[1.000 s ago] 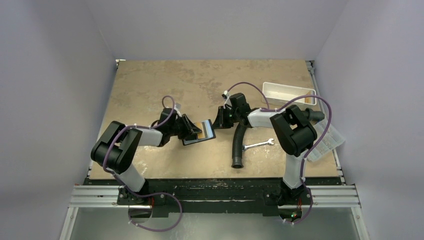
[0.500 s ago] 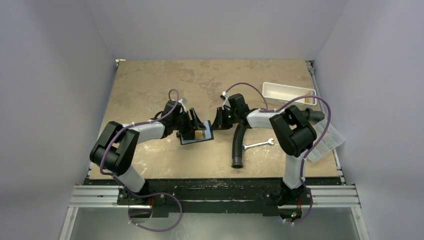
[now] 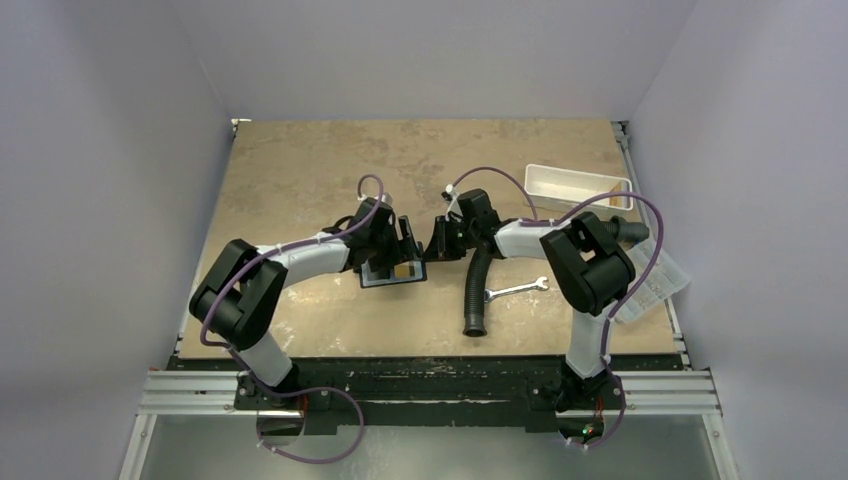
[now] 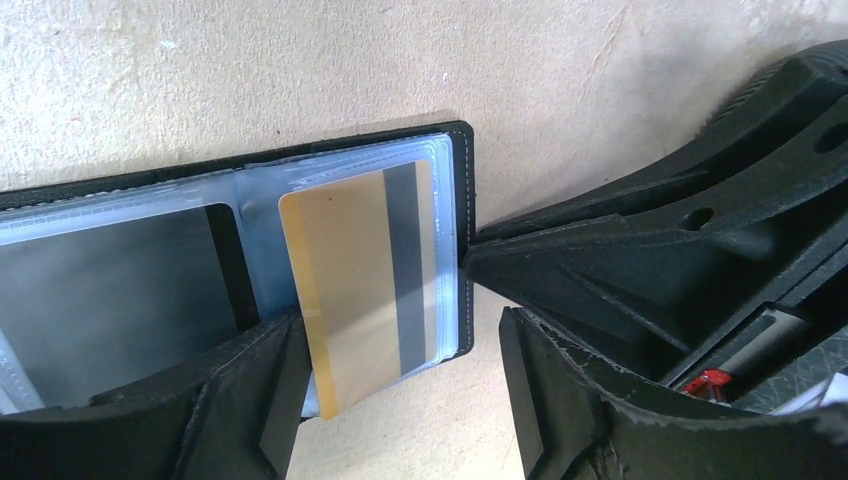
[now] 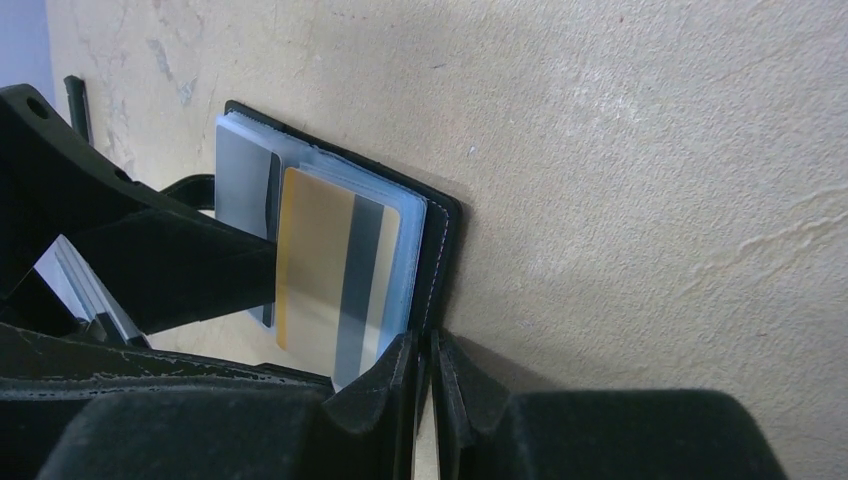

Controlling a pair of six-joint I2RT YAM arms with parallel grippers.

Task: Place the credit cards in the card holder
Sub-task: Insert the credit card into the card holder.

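Holder (image 4: 150, 260) lies open mid-way across the table (image 3: 300, 170), its right edge clamped in the right gripper (image 5: 425, 370), whose arm reaches left. Left gripper (image 4: 400, 320) hangs over it, jaws wide apart astride the yellow card (image 4: 350, 285), gripping nothing. Card sits half-sleeved, long axis near-far, left long edge poking out. Left arm stretches right, wrist bent down.

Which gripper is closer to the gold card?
Left. The left gripper is open, straddling the gold card; the right gripper is clamped on the edge of the card holder just beyond it.
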